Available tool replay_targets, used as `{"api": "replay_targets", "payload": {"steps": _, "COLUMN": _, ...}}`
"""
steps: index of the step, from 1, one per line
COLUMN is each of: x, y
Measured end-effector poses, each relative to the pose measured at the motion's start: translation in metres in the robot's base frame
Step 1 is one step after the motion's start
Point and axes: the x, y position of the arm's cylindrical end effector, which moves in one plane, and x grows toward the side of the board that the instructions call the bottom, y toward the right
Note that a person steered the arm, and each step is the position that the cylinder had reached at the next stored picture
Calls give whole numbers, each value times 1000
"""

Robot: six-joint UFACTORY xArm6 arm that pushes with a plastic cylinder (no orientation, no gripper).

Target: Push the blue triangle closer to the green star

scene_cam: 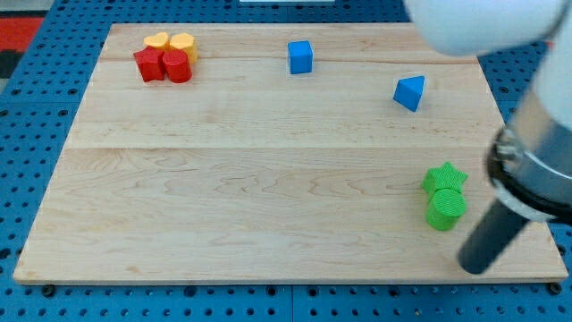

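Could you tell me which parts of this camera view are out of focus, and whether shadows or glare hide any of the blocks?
In the camera view, the arm's white and grey body at the view's right is heavily blurred; my tip is soft-edged too, at the lower right of the green cylinder. The blue triangle and green star are sharp, evenly lit, with faint shadows and no glare.

- Text, labels, brands, numbers, signs: nothing legible is showing anywhere in the view, whether on the blocks, the counter (268, 179) or the arm.
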Motion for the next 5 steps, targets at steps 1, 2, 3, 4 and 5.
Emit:
{"api": "replay_targets", "payload": {"steps": 1, "x": -24, "y": 59}}
{"api": "replay_targets", "payload": {"steps": 2, "x": -98, "y": 93}}
{"api": "replay_targets", "payload": {"steps": 3, "x": -185, "y": 92}}
{"api": "replay_targets", "payload": {"steps": 4, "x": -250, "y": 78}}
{"api": "replay_targets", "payload": {"steps": 5, "x": -298, "y": 47}}
